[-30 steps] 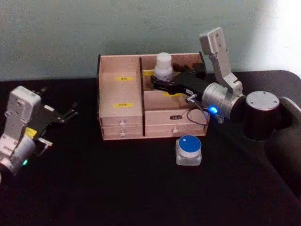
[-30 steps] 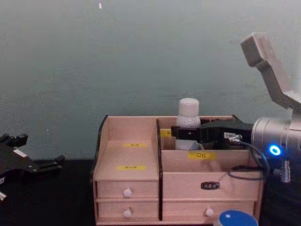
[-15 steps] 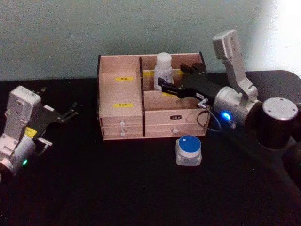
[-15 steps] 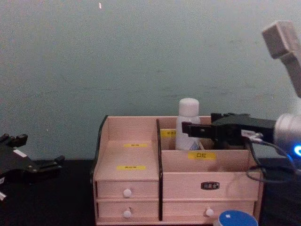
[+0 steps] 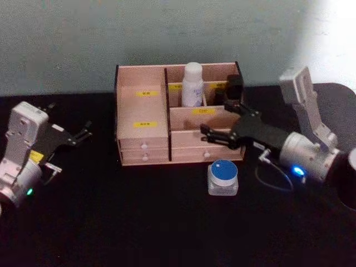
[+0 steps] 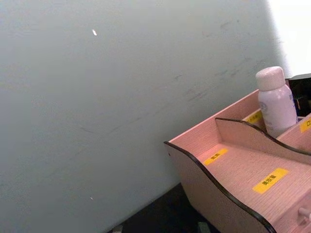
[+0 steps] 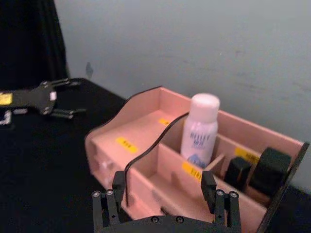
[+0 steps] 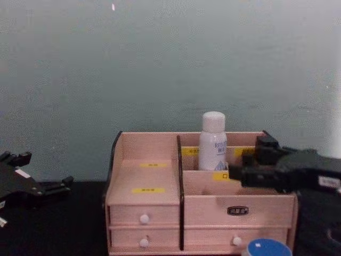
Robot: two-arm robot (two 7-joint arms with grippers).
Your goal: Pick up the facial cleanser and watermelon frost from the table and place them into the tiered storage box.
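The facial cleanser [image 5: 192, 84], a tall white bottle with blue lettering, stands upright in a rear compartment of the tiered storage box [image 5: 142, 111]; it also appears in the chest view [image 8: 212, 144] and the right wrist view [image 7: 200, 130]. The watermelon frost [image 5: 223, 177], a squat jar with a blue lid, sits on the black table in front of the box's right drawers. My right gripper [image 5: 207, 137] hangs open and empty before the box's front right, just above and behind the jar, its fingers [image 7: 118, 187] spread wide. My left gripper [image 5: 82, 132] rests open at the far left.
Dark items [image 5: 233, 89] fill the box's rear right compartment beside the bottle. The box's left stepped compartments [image 8: 149, 160] carry yellow labels. The black table [image 5: 139, 217] stretches out in front, with a pale wall right behind the box.
My right gripper has moved away from the bottle, pulled back out of the box and dropped down toward the front right. The bottle stays standing in its compartment. The left arm has not moved.
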